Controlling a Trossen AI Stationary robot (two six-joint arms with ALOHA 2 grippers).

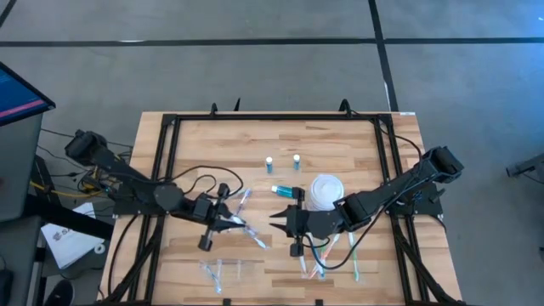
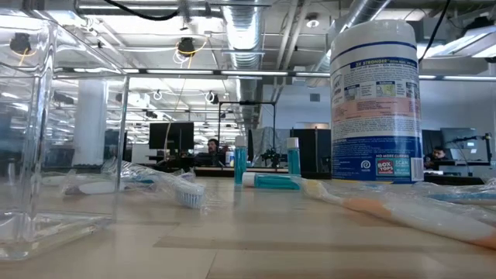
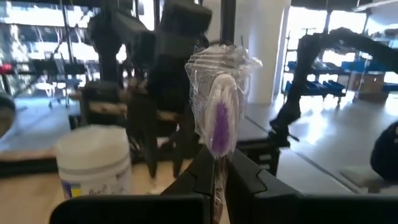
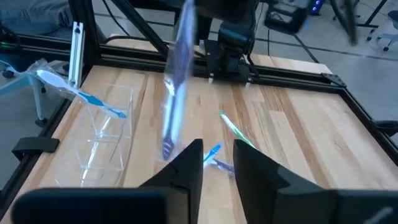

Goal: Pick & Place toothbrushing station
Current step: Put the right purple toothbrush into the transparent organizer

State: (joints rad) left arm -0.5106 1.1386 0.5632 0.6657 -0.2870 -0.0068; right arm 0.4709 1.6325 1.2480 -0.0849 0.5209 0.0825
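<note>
Nearest the front edge of the desk [image 1: 374, 136] sits a clear plastic organiser [image 1: 224, 270], with a wrapped blue-accented toothbrush [image 4: 81, 96] propped on its rim. To its right a loose group of toothbrushes [image 1: 321, 259] lies on the wood, a green-accented one [image 1: 355, 262] at the outer side. Just behind these, the two arms meet over the middle of the desk. The left hand [image 3: 217, 168] is clamped tight on a purple-accented toothbrush [image 3: 219, 118] in crinkly clear wrap, gripping it at the neck so the head stands up above the fingers. The right hand [image 4: 217, 152] faces it from close by with its fingers a little apart and nothing between them; the same wrapped toothbrush shows just beyond its fingertips, apart from them. Behind the right hand stands a white wipes canister [image 2: 376, 101]. Beside the canister a blue bottle [image 2: 267, 181] lies on its side, and farther back two more blue white-capped bottles [image 1: 269, 161] stand upright, near each other. In the room beyond the desk a person [image 2: 211, 147] sits among monitors.
</note>
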